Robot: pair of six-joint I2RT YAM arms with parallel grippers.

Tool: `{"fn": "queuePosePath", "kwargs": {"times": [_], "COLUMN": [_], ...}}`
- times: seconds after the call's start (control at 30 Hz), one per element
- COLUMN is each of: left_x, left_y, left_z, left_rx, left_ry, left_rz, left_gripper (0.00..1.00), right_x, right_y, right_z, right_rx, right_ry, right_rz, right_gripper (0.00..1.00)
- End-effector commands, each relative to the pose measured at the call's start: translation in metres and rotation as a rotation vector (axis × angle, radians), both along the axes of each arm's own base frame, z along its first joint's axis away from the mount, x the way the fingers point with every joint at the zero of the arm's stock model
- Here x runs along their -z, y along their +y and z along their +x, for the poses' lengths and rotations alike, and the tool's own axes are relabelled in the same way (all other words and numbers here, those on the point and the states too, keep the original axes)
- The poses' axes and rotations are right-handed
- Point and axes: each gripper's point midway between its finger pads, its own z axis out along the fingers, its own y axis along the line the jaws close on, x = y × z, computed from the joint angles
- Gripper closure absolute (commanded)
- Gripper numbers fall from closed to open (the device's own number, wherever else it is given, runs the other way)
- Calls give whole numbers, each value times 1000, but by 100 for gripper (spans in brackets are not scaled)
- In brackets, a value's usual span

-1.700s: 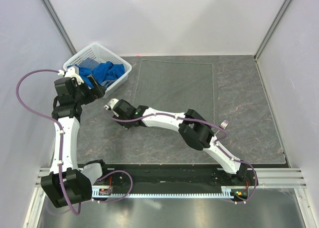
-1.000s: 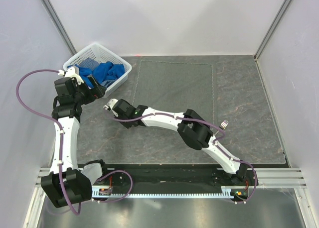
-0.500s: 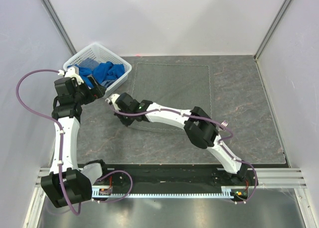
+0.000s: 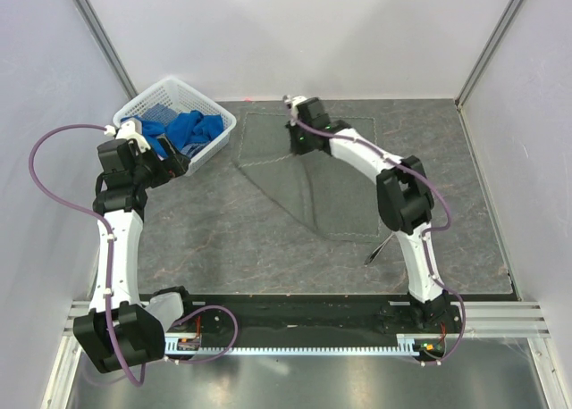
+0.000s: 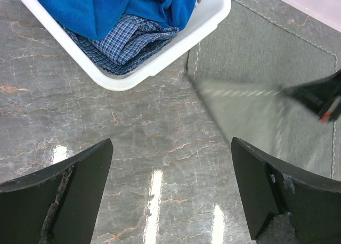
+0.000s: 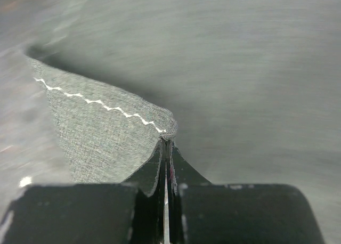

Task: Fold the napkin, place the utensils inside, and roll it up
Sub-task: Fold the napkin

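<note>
The napkin [image 4: 313, 172], dark grey with a pale stitched hem, lies mid-table with one corner lifted and pulled toward the far edge, so a diagonal fold shows. My right gripper [image 4: 291, 104] is shut on that corner [image 6: 160, 124], with the jaws pressed together [image 6: 166, 143] around the cloth. The lifted flap [image 5: 240, 97] and the right gripper [image 5: 319, 97] show blurred in the left wrist view. A small silver fork [image 4: 379, 246] lies on the table just off the napkin's near right corner. My left gripper [image 4: 177, 163] [image 5: 170, 148] hovers open over bare table beside the basket, holding nothing.
A white plastic basket [image 4: 170, 92] [image 5: 160, 63] at the far left holds bright blue cloths [image 4: 183, 128] [image 5: 106, 4] and a checked cloth [image 5: 128, 41]. Walls enclose the table on the left, back and right.
My right gripper has carried the napkin corner from the near left up and across toward the far edge. The fork now shows from behind the arm. The left arm has not moved.
</note>
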Motion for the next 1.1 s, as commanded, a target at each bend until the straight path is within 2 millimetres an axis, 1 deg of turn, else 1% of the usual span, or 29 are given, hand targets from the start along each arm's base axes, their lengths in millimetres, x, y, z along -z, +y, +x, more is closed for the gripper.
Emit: {"fn": "queuePosePath", "kwargs": {"times": [0.0, 0.07, 0.1, 0.17, 0.2, 0.27, 0.3, 0.33, 0.37, 0.43, 0.47, 0.53, 0.57, 0.63, 0.67, 0.77, 0.83, 0.9, 0.93, 1.07], "left_x": [-3, -1, 0, 1, 2, 4, 5, 5, 6, 8, 8, 9, 8, 10, 10, 11, 12, 11, 11, 13], "left_y": [5, 4, 5, 5, 5, 4, 5, 5, 5, 5, 5, 5, 5, 6, 6, 5, 5, 5, 5, 5], "left_z": [-1, 0, 0, 1, 1, 1, 1, 2, 2, 2, 2, 3, 3, 3, 3, 4, 4, 4, 4, 4], "left_rx": [6, 8, 6, 9, 9, 12, 11, 10, 11, 12, 11, 13, 13, 12, 14, 15, 16, 18, 16, 17], "left_ry": [-22, -16, -14, -9, -7, -2, 1, 3, 6, 12, 10, 13, 12, 16, 17, 19, 21, 21, 21, 27], "left_rz": [51, 51, 51, 50, 50, 49, 48, 50, 48, 47, 48, 46, 48, 51, 48, 47, 45, 45, 45, 45], "left_gripper": [0, 0, 0, 0, 0, 0, 0, 0, 0, 0, 0, 0, 0, 0, 0, 0, 0, 0, 0, 0], "right_x": [0, 3, 3, 8, 9, 13, 14, 14, 14, 13, 13, 13, 14, 15, 16, 16, 15, 17, 12, 12], "right_y": [-45, -62, -79, -96, -112, -124, -142, -148, -159, -169, -178, -187, -195, -203, -211, -226, -233, -241, -243, -256], "right_z": [42, 60, 71, 89, 99, 111, 119, 123, 130, 139, 143, 151, 155, 160, 162, 168, 173, 178, 182, 190], "right_rx": [90, 127, 160, 205, 237, 263, 306, 321, 343, 366, 383, 412, 429, 450, 466, 498, 510, 525, 530, 562], "right_ry": [-39, -53, -60, -76, -79, -82, -91, -93, -102, -118, -125, -140, -145, -156, -155, -168, -179, -183, -197, -213], "right_rz": [-15, -27, -36, -51, -54, -52, -67, -67, -69, -74, -76, -86, -89, -93, -98, -101, -91, -84, -78, -77], "right_gripper": [100, 100, 100, 100, 100, 100, 100, 100, 100, 100, 100, 100, 100, 100, 100, 100, 100, 100, 100, 100]}}
